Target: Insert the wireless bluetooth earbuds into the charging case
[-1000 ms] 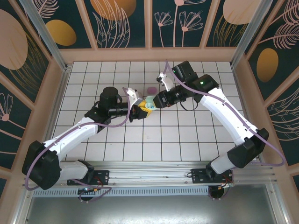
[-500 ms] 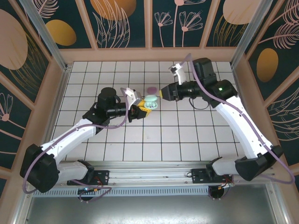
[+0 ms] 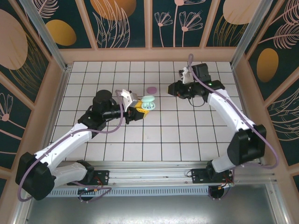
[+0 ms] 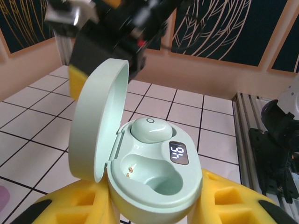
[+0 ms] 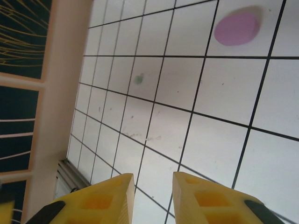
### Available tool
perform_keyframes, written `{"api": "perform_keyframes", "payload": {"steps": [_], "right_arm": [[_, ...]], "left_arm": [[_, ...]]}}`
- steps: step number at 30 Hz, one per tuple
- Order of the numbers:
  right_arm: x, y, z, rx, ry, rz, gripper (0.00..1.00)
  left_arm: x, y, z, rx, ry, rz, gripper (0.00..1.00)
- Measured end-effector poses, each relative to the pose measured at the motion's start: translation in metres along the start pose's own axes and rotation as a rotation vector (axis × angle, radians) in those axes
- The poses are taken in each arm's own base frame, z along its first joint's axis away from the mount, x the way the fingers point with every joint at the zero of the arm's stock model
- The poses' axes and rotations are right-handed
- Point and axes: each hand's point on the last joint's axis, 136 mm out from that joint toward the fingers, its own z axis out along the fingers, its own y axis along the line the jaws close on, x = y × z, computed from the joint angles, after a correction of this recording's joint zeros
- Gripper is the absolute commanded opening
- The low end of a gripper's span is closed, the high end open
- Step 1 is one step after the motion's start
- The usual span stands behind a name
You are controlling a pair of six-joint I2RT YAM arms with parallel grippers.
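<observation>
My left gripper [image 4: 154,205] is shut on a mint green charging case [image 4: 156,172], its yellow pads [image 4: 229,200] pressing both sides. The lid [image 4: 96,121] stands open to the left. One mint green earbud [image 4: 150,129] sits in the far slot; the near slot [image 4: 154,175] is empty, and a small display [image 4: 177,152] glows. From above, the case [image 3: 148,103] hangs over the middle tiles in the left gripper [image 3: 139,108]. My right gripper [image 3: 173,88] is apart, to the case's back right. In its wrist view the right gripper [image 5: 154,179] is open with only floor between the fingers.
A pink oval object [image 3: 151,89] lies on the tiles behind the case, also the pink oval [image 5: 236,29] in the right wrist view. A small greenish speck [image 5: 138,79] sits on a tile, too small to identify. Wooden walls [image 3: 60,79] ring the tiled floor.
My right arm has drawn back from the open case toward the back right, and its jaws have narrowed a little. The left arm kept hold of the case and shifted slightly left.
</observation>
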Motion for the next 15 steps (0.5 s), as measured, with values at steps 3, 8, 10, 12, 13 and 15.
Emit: {"api": "perform_keyframes", "payload": {"steps": [3, 8, 10, 12, 13, 15], "right_arm": [[-0.001, -0.007, 0.041, 0.01, 0.06, 0.017, 0.26], [-0.01, -0.002, 0.114, -0.001, 0.134, 0.0, 0.25], [-0.015, 0.0, 0.142, -0.007, 0.152, -0.006, 0.24], [-0.019, 0.003, 0.169, -0.016, 0.166, -0.013, 0.23], [-0.021, 0.004, 0.181, -0.019, 0.171, -0.013, 0.22], [-0.025, 0.008, 0.204, -0.03, 0.175, -0.019, 0.21]], "left_arm": [[0.004, -0.001, -0.003, -0.01, 0.002, -0.022, 0.22], [0.013, -0.003, -0.012, -0.048, 0.011, -0.05, 0.21], [0.016, -0.003, -0.017, -0.074, 0.012, -0.057, 0.21], [0.016, -0.003, -0.023, -0.107, 0.008, -0.06, 0.21], [0.015, -0.002, -0.026, -0.123, 0.006, -0.062, 0.21], [0.016, 0.0, -0.032, -0.165, -0.001, -0.069, 0.21]]}}
